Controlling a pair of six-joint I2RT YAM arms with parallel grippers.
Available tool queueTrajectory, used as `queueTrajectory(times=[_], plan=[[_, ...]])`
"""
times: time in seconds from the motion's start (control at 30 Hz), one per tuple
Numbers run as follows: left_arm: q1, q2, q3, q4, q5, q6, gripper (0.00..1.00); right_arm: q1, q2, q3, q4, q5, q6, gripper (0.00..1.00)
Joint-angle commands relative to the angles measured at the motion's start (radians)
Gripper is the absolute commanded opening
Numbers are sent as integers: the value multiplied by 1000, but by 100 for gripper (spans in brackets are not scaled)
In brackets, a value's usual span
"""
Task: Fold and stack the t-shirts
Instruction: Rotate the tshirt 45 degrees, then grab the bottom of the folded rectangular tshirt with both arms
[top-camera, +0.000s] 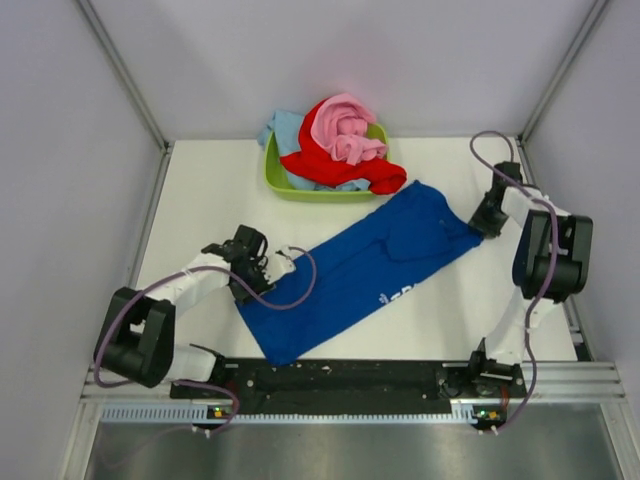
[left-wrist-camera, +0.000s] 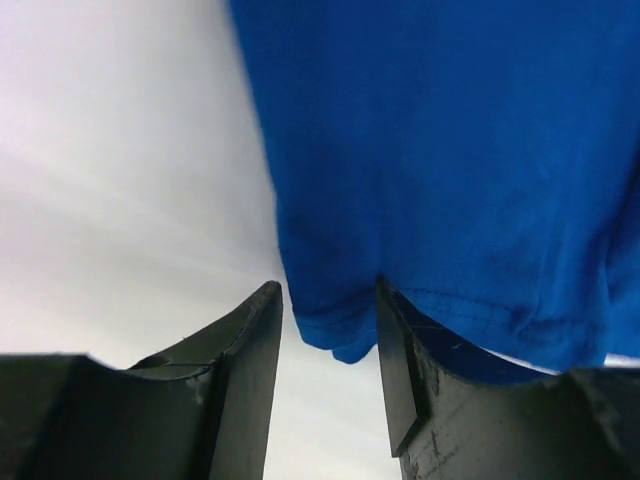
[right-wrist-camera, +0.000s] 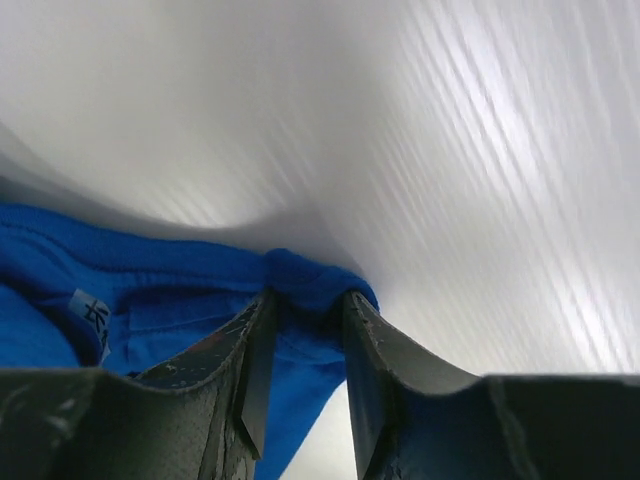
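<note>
Royal blue t-shirt (top-camera: 370, 265) is spread flat in a long diagonal strip on the white table (top-camera: 200, 200), lower left of centre to upper right, with white lettering near its lower edge. Left gripper (left-wrist-camera: 330, 290) is part open at its lower-left corner, right gripper (right-wrist-camera: 305, 297) is opening at the bunched upper-right end. Red (top-camera: 330, 160), pink (top-camera: 345, 130) and light blue (top-camera: 283, 128) shirts sit heaped in the green tub (top-camera: 275, 180), top centre.

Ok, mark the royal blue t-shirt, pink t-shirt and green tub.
royal blue t-shirt (top-camera: 360, 270), top view, middle of its spread cloth
pink t-shirt (top-camera: 345, 125), top view, crown of the bundle
lime green tub (top-camera: 275, 180), top view, left wall
</note>
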Motion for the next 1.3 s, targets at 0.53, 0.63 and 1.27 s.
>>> queueTrajectory(times=[0.53, 0.63, 1.27], plan=[[-114, -269, 71, -282, 388, 271, 64, 496, -512, -32, 321, -403, -577, 63], [-113, -272, 25, -227, 437, 385, 64, 760, -641, -241, 348, -632, -805, 64], [-114, -220, -189, -51, 348, 536, 63, 1518, -300, -432, 559, -509, -1200, 63]])
